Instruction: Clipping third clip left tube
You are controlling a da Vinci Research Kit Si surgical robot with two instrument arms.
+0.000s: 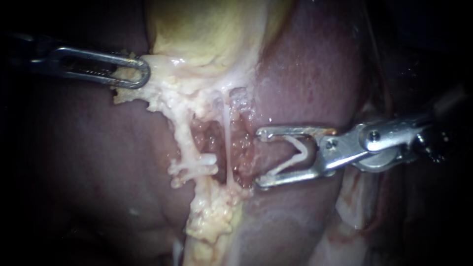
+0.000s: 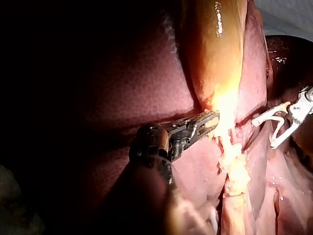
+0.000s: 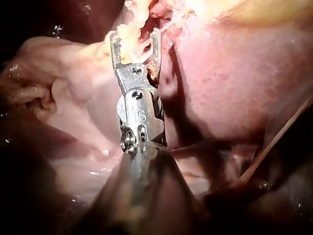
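Note:
My left instrument (image 1: 143,74) (image 2: 211,119) comes in from the left, its jaws shut on pale fatty tissue at the base of the yellow gallbladder (image 1: 207,29). From that tissue the left tube (image 1: 181,129), thick and fat-covered, runs down to two white clips (image 1: 204,160) lying across it. A thin pale right tube (image 1: 226,129) hangs beside it. My right instrument (image 1: 260,157) (image 3: 135,35) (image 2: 264,133) has wide-spread jaws that hold a white V-shaped clip (image 1: 298,155). Its tips sit just right of both tubes, with neither tube between them.
Dark red liver (image 1: 88,162) lies on both sides of the dissected pocket (image 1: 212,140). A lumpy strip of yellow fat (image 1: 212,216) continues below the tubes. Pale membrane folds (image 1: 354,202) lie under the right instrument's shaft.

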